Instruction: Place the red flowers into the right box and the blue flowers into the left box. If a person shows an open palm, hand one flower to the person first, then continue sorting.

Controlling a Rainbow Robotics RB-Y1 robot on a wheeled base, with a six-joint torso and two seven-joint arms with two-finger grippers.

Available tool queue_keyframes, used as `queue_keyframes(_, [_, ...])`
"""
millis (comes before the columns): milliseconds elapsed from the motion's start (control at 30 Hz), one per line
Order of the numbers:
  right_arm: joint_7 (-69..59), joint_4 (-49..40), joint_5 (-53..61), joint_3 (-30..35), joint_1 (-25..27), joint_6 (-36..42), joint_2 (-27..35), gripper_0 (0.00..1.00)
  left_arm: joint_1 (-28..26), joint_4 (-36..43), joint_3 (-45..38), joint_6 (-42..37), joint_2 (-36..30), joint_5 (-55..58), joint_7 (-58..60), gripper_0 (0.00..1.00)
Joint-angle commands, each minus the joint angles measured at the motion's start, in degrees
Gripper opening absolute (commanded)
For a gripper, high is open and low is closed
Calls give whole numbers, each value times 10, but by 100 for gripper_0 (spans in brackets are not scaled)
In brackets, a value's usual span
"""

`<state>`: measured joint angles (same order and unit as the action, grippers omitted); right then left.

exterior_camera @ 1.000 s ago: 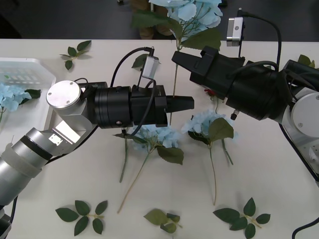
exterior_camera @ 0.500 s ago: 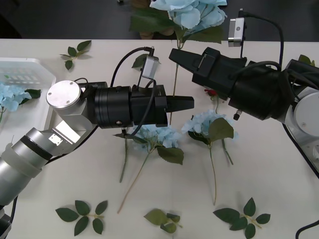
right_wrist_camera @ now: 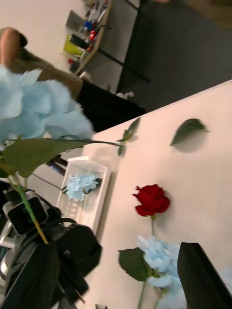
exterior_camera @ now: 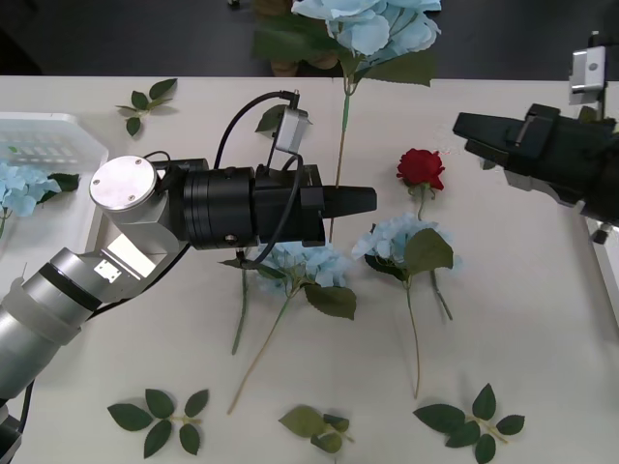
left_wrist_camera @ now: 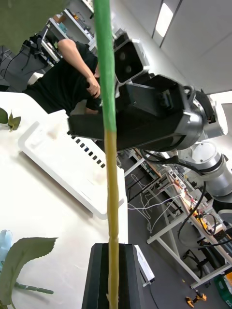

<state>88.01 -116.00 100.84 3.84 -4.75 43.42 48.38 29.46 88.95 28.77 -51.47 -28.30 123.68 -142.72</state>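
The left hand (exterior_camera: 372,200) is clamped on the stem of a blue flower (exterior_camera: 363,27), held upright above the middle of the table (exterior_camera: 542,319), its head cut off by the far edge of the front view. The right hand (exterior_camera: 462,124) stands open and empty near the right edge, well apart from that stem. The held flower belongs in the left box (exterior_camera: 58,130), at the table's left edge, which already holds one blue cluster (exterior_camera: 14,186). In my judgement, the carry should keep the stem vertical and clear of the two blue flowers (exterior_camera: 308,261) lying just below, then lower the head over the tray before release. A red flower (exterior_camera: 420,168) lies on the table between the hands. No open palm can be made out. The right box cannot be identified with certainty in the front view.
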Motion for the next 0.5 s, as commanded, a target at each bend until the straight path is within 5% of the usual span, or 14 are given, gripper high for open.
queue_keyframes(33, [23, -15, -16, 42, 62, 3, 73, 71, 12, 22, 7, 3, -38, 9, -21, 0])
queue_keyframes(267, [27, 16, -132, 20, 93, 35, 109, 71, 12, 22, 34, 3, -177, -55, 85, 0])
queue_keyframes(500, [0, 68, -268, -42, 40, 55, 102, 71, 13, 32, 74, -4, -364, -67, 154, 0])
